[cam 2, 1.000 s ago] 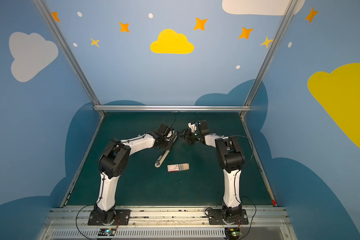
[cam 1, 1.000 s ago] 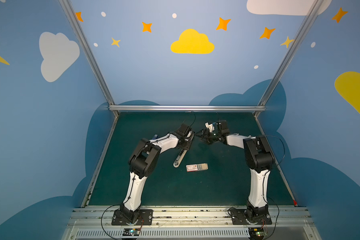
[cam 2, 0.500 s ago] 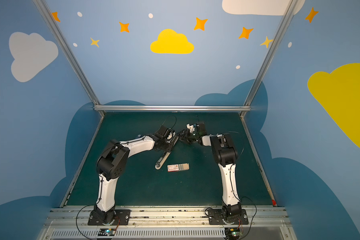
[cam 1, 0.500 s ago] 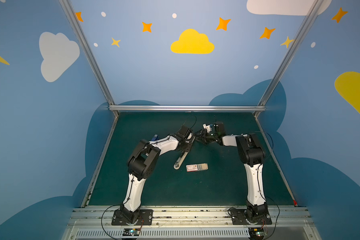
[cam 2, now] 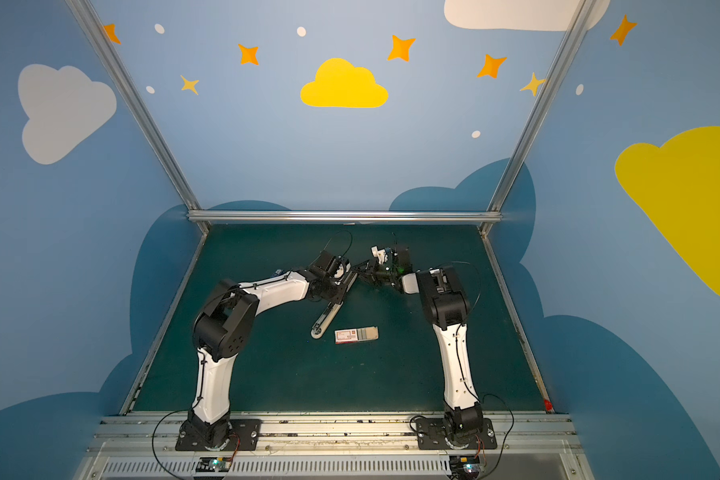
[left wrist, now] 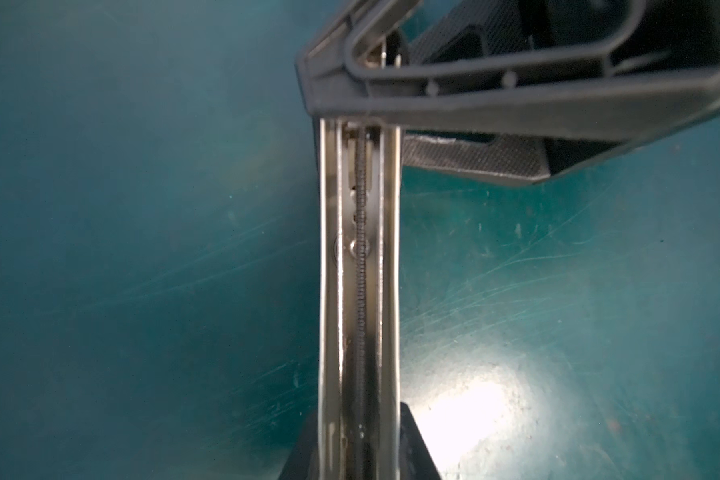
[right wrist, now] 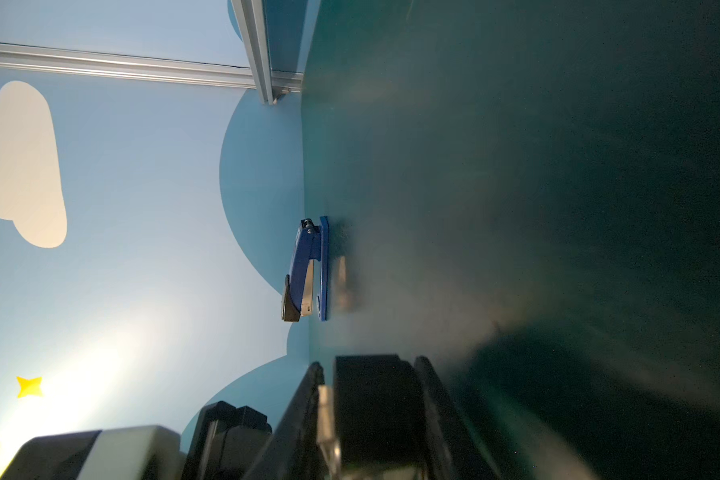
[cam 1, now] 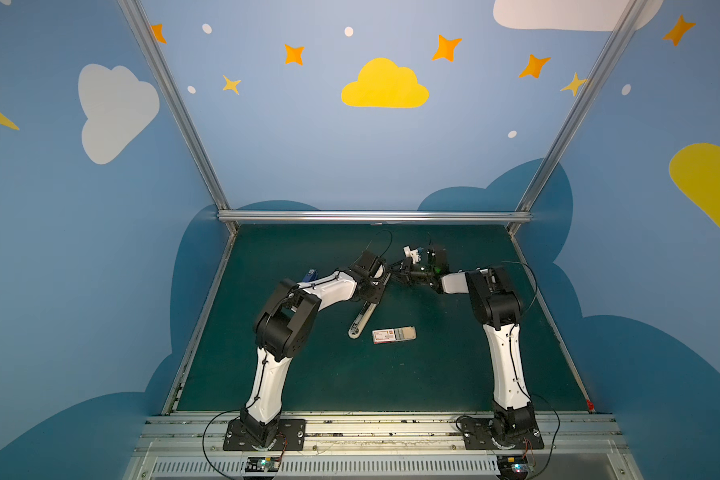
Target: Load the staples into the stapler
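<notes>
Left wrist view showed your left gripper (cam 1: 374,293) pinching the long silvery metal stapler rail (left wrist: 360,270); whether your right gripper (cam 1: 393,273) held its far end was unclear. Grey staple strips (cam 1: 400,333) lay in a white-and-red cardboard box (cam 1: 385,336), crosswise on the green mat (cam 1: 308,374), toward the bases from both grippers.

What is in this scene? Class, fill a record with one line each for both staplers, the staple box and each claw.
grey stapler: tilted, magazine open, spring showing
staple box: on the mat, tray slid partly out
left claw: shut on the grey stapler
right claw: fingers either side of the lid, contact unclear
blue stapler: on the mat, apart from both claws
</notes>
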Action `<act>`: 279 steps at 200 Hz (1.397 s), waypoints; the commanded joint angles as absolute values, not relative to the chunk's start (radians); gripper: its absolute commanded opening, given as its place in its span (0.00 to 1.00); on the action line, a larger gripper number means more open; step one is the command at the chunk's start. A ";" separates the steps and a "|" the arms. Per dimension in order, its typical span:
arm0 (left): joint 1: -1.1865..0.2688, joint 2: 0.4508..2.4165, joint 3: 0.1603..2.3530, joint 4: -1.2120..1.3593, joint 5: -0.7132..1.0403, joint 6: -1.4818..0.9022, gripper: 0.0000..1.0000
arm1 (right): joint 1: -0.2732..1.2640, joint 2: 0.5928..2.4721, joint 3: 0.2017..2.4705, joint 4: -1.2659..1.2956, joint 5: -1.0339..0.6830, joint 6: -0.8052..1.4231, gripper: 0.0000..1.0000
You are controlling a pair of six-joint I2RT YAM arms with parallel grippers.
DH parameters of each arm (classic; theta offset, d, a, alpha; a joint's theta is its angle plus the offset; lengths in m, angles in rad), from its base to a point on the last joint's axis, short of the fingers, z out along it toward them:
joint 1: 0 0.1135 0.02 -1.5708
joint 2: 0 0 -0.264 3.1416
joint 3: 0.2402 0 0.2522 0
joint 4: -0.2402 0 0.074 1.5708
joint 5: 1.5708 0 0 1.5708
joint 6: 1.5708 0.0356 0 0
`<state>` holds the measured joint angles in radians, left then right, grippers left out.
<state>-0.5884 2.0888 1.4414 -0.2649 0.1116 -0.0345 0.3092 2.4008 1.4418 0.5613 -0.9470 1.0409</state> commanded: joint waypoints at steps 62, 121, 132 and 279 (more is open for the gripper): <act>-0.591 1.755 1.159 -0.138 0.023 -0.120 0.50 | 0.301 2.385 1.462 0.620 -0.951 1.034 0.25; -0.586 1.420 0.734 0.096 0.062 -0.329 0.51 | 0.303 2.385 1.460 0.644 -0.960 1.038 0.25; -0.586 1.388 0.664 0.164 0.044 -0.361 0.51 | 0.305 2.384 1.460 0.653 -0.959 1.040 0.25; -0.652 1.555 0.301 0.847 0.029 -0.231 0.45 | 0.316 2.385 1.455 0.650 -0.950 1.037 0.26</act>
<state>-0.6243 1.5162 0.2932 0.7605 0.0662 -0.2798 0.3115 2.4008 1.4418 0.6033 -0.9421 1.0325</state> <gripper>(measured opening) 0.464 0.316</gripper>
